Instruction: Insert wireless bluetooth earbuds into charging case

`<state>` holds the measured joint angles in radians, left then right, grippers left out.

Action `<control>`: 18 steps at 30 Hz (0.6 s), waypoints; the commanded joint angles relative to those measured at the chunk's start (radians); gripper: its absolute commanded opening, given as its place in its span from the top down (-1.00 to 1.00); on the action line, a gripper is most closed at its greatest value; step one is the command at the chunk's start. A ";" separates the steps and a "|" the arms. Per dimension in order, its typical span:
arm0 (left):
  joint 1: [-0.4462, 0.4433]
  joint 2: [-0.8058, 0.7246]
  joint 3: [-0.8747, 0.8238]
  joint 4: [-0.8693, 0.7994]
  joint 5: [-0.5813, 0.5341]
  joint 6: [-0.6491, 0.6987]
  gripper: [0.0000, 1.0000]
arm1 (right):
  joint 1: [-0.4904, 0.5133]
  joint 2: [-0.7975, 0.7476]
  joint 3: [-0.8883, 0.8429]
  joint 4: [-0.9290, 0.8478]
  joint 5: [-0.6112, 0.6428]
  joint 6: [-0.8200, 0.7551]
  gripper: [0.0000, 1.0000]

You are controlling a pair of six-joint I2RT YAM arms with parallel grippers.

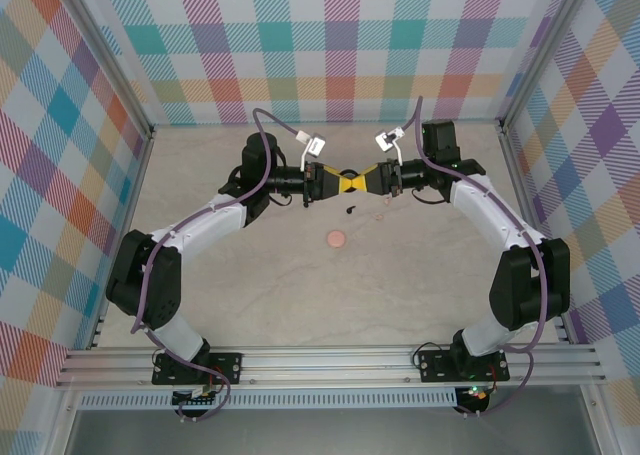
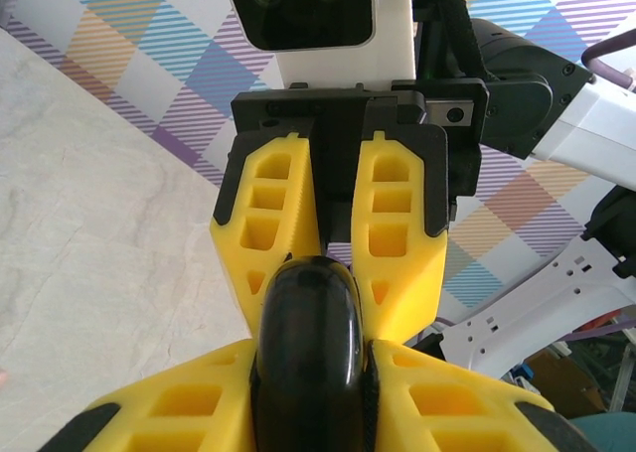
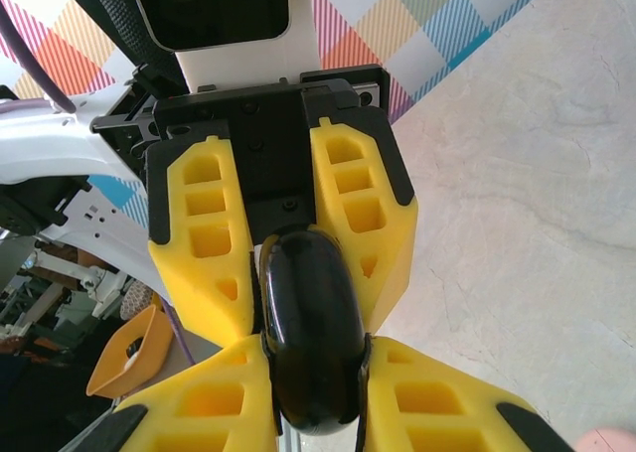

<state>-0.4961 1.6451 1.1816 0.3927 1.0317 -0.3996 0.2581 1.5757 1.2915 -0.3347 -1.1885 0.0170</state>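
Both grippers meet nose to nose above the middle of the table. A glossy black charging case (image 2: pixel 306 353) is pinched edge-on between them, and it is closed as far as I can see. My left gripper (image 1: pixel 343 183) (image 2: pixel 308 397) is shut on one end of it. My right gripper (image 1: pixel 361 183) (image 3: pixel 313 402) is shut on the other end of the same black case (image 3: pixel 310 338). On the tabletop just below the grippers lie a tiny black earbud (image 1: pixel 349 209) and two tiny pale pink earbuds (image 1: pixel 380 213). Any other earbuds are out of view.
A round pink case (image 1: pixel 336 239) lies on the beige tabletop (image 1: pixel 420 275) nearer to me than the grippers. Checkered walls (image 1: pixel 330 45) close off the back and both sides. An orange object (image 3: pixel 124 353) sits beyond the table in the right wrist view.
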 commanded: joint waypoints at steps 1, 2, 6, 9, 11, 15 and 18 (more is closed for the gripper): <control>-0.008 0.022 0.029 -0.001 -0.024 0.005 0.52 | 0.010 -0.005 0.029 -0.020 -0.048 -0.031 0.58; -0.009 0.024 0.029 0.000 -0.024 0.004 0.56 | 0.010 -0.006 0.030 -0.020 -0.044 -0.028 0.57; -0.009 0.021 0.028 -0.012 -0.047 0.012 0.69 | 0.010 -0.019 0.032 -0.020 -0.022 -0.021 0.53; -0.009 0.005 0.018 -0.005 -0.065 0.032 0.73 | 0.010 -0.035 0.030 -0.023 0.026 -0.013 0.29; -0.009 -0.018 0.007 -0.022 -0.078 0.088 0.74 | 0.011 -0.056 0.022 -0.027 0.080 -0.009 0.16; -0.009 -0.076 -0.036 -0.052 -0.122 0.248 0.75 | 0.011 -0.127 -0.005 -0.042 0.225 -0.013 0.01; -0.009 -0.116 -0.056 -0.080 -0.133 0.364 0.76 | 0.011 -0.174 -0.006 -0.096 0.305 -0.041 -0.02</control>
<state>-0.4976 1.5936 1.1431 0.3347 0.9230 -0.1963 0.2634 1.4620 1.2869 -0.3836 -0.9695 0.0147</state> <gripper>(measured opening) 0.228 0.509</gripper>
